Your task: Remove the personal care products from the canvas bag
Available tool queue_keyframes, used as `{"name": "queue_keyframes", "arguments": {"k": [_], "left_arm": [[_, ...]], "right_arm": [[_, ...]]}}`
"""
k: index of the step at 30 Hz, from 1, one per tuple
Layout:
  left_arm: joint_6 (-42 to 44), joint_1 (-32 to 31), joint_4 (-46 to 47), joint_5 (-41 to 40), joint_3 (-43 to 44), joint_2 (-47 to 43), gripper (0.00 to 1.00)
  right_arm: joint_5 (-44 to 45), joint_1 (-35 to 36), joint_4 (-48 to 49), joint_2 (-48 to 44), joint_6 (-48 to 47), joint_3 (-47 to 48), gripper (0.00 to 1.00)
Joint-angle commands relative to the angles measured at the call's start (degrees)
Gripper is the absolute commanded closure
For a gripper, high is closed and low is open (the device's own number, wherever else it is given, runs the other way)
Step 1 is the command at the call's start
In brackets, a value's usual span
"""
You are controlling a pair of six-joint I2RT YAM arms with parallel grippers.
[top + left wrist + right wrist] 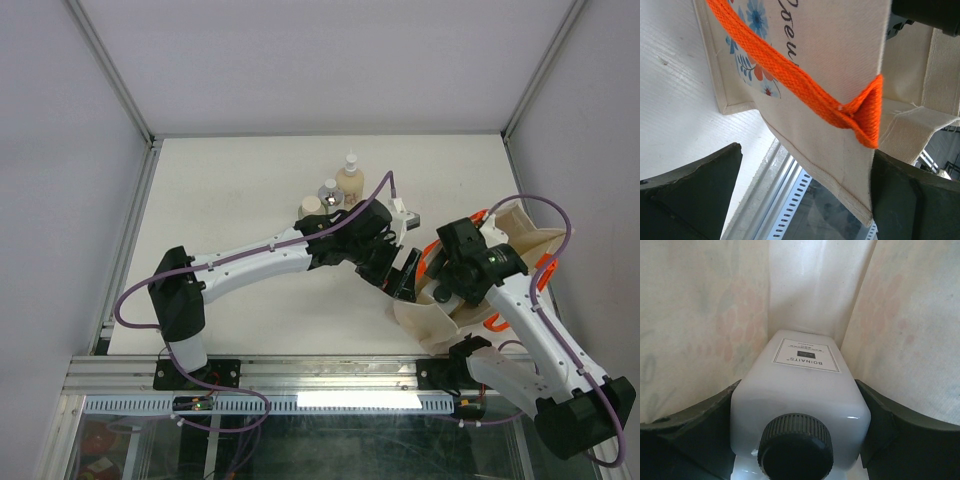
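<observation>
My right gripper (796, 384) is down inside the canvas bag (418, 322). Its fingers (687, 432) are set against both flanks of one whitish square bottle (805, 365), so it is closed onto that bottle. The bottle fills the gap between the fingers, with its dark cap (796, 446) at 6 o'clock in the wrist view. Canvas walls rise around it from 9 through 12 to 3 o'clock. I count one bottle in there; I cannot tell whether another lies under or behind it.

My left gripper (805, 155) is spread wide at the bag's mouth and has hold of nothing. A canvas panel with one orange handle (790, 80) hangs in the gap, its bottom corner by the finger at 5 o'clock, not pinched.

From above, the bag sits at 4 o'clock on the table (230, 180). Three bottles stand out on the table at 11 o'clock from the left gripper: the pale-capped cylinder (312, 206), the silver-capped bottle (329, 191) and the cream pump bottle (350, 178). They form a tight row climbing toward 2 o'clock.
</observation>
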Motion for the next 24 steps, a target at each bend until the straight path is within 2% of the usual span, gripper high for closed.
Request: {"name": "queue_keyframes", "arguments": {"k": [1, 2, 3, 13, 24], "left_arm": [[1.76, -0.87, -1.2, -1.29, 1.49, -0.35, 0.01], [1.71, -0.88, -1.24, -1.49, 1.49, -0.45, 0.01], [1.62, -0.87, -1.25, -1.68, 1.41, -0.54, 0.01], [0.89, -0.83, -1.52, -4.65, 3.92, -1.57, 0.01], [-0.79, -0.27, -1.95, -13.51, 5.45, -6.74, 0.01]], "right_arm": [[2.39, -0.18, -0.04, -2.18, 1.68, 3.97, 0.86], [2.81, -0.19, -0.91, -2.38, 1.48, 5.31, 0.96], [3.32, -0.21, -1.91, -2.26, 1.05, 6.76, 1.0], [2.79, -0.17, -8.17, -1.17, -5.39, 21.45, 1.0], [0.83, -0.32, -14.8, -1.06, -11.69, 36.7, 1.0]]}}
